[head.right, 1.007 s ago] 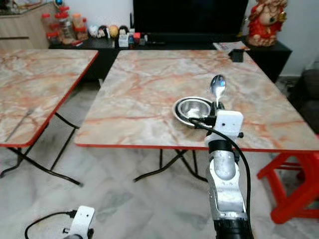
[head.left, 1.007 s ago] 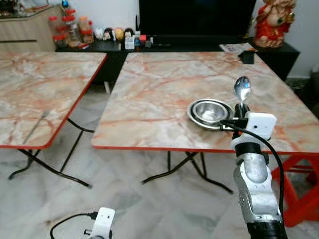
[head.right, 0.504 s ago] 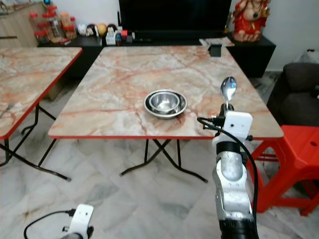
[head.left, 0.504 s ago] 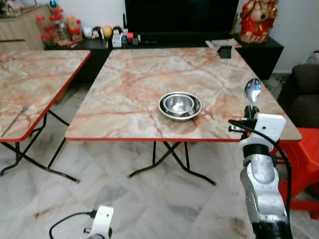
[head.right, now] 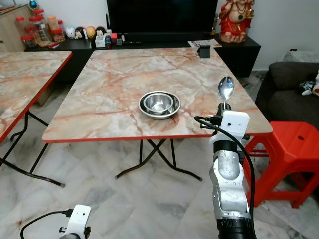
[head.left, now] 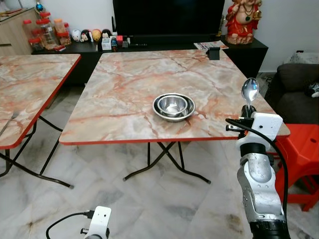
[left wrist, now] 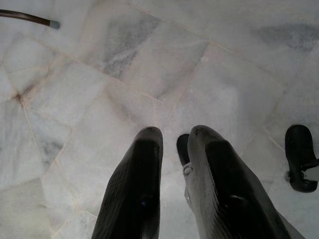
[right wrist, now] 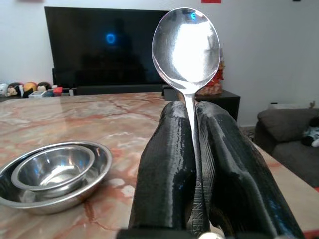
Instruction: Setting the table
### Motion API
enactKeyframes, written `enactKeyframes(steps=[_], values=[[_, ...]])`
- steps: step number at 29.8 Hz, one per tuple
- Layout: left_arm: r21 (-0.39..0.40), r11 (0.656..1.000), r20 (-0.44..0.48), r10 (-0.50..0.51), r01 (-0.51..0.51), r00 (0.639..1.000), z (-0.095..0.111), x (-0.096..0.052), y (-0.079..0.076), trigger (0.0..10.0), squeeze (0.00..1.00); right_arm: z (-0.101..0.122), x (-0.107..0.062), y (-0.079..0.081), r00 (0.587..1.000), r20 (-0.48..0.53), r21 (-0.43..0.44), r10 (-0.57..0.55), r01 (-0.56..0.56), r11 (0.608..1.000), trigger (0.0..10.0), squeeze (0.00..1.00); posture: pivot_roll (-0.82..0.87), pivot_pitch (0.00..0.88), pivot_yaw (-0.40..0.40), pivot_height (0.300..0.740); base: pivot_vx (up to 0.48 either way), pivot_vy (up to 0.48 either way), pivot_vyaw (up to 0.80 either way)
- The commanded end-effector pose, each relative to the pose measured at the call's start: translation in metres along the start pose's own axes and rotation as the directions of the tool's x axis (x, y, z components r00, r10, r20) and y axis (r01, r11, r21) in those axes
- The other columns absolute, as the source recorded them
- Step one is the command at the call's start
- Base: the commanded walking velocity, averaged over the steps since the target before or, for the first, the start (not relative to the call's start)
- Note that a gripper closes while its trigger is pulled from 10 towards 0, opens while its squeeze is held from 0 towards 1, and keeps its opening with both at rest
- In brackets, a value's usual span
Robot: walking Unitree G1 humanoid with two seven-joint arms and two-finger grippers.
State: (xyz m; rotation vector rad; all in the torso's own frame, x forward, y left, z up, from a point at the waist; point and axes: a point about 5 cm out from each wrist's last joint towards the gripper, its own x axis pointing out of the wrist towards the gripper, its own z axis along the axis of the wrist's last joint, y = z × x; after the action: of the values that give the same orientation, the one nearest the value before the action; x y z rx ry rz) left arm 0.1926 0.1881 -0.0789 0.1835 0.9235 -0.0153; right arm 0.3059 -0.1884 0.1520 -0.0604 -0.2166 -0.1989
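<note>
My right gripper (right wrist: 192,107) is shut on the handle of a steel spoon (right wrist: 186,45), held upright with its bowl at the top. In the head views the spoon (head.left: 249,91) stands at the front right corner of the marble table (head.left: 124,84), near its edge. Two nested steel bowls (head.left: 173,106) sit on the table to the left of the spoon; the same bowls (right wrist: 52,169) appear low beside the fingers in the right wrist view. My left gripper (left wrist: 172,137) hangs idle over the pale floor tiles, its fingers close together with nothing between them.
A second marble table (head.left: 30,79) stands to the left with a fork (head.left: 6,123) near its edge. A red stool (head.left: 299,149) and a dark sofa (head.left: 299,84) are on the right. A black TV cabinet (head.left: 164,45) with jars and figurines runs behind the tables.
The camera has turned and moved, so the table and bowls have slid left in view and the sofa and stool show more fully. The spoon stays upright in my right gripper.
</note>
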Motion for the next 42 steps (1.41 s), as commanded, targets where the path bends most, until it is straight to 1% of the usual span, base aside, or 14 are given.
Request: enactKeyframes(steps=[1, 4, 7, 9, 14, 24, 28, 42], values=[[0.000, 1.000, -0.002, 0.013, -0.013, 1.000, 0.0006, 0.0002, 0.0026, 10.0, 0.00, 0.0020, 0.0017, 0.0004, 1.000, 0.002, 0.010, 0.000, 0.000, 1.000, 10.0, 0.00, -0.08, 0.000, 0.007, 0.728, 0.270, 0.000, 0.00], [-0.001, 1.000, -0.003, 0.013, -0.013, 1.000, 0.0004, 0.0002, 0.0024, 10.0, 0.00, 0.0012, 0.0022, 0.0003, 1.000, -0.005, 0.015, -0.002, 0.002, 1.000, 10.0, 0.00, -0.08, 0.000, 0.007, 0.728, 0.271, 0.000, 0.00], [-0.001, 1.000, -0.003, 0.014, -0.014, 1.000, 0.0004, 0.0002, 0.0023, 10.0, 0.00, 0.0007, 0.0029, 0.0002, 1.000, -0.012, 0.014, -0.003, 0.003, 1.000, 10.0, 0.00, -0.08, 0.000, 0.005, 0.728, 0.276, 0.000, -0.45], [0.000, 1.000, -0.003, 0.013, -0.013, 1.000, 0.0005, 0.0002, 0.0021, 10.0, 0.00, 0.0013, 0.0031, 0.0003, 1.000, -0.003, 0.002, 0.001, 0.000, 1.000, 10.0, 0.00, -0.08, 0.000, 0.006, 0.728, 0.272, 0.000, 0.00], [0.007, 1.000, -0.003, 0.012, -0.012, 1.000, 0.0017, 0.0004, 0.0034, 10.0, 0.00, 0.0013, 0.0028, 0.0025, 1.000, -0.004, 0.014, -0.001, 0.001, 1.000, 10.0, 0.00, -0.08, 0.000, 0.018, 0.728, 0.274, 0.000, 0.00], [0.004, 1.000, 0.002, 0.024, -0.024, 1.000, 0.0033, 0.0006, 0.0073, 10.0, 0.00, -0.0020, 0.0020, 0.0013, 1.000, -0.017, 0.027, -0.007, 0.007, 1.000, 10.0, 0.00, -0.06, 0.000, 0.014, 0.728, 0.275, 0.000, 0.00], [0.002, 1.000, -0.003, 0.025, -0.025, 1.000, 0.0011, 0.0002, 0.0070, 10.0, 0.00, -0.0006, 0.0040, 0.0017, 1.000, -0.011, 0.034, -0.005, 0.006, 0.999, 10.0, 0.00, -0.06, 0.000, 0.012, 0.728, 0.279, 0.000, -0.43], [0.003, 1.000, 0.002, 0.018, -0.018, 1.000, 0.0040, 0.0009, 0.0035, 10.0, 0.00, -0.0013, 0.0050, -0.0018, 1.000, -0.011, 0.025, -0.011, 0.012, 1.000, 10.0, 0.00, -0.08, 0.000, 0.008, 0.728, 0.280, 0.000, 0.00]])
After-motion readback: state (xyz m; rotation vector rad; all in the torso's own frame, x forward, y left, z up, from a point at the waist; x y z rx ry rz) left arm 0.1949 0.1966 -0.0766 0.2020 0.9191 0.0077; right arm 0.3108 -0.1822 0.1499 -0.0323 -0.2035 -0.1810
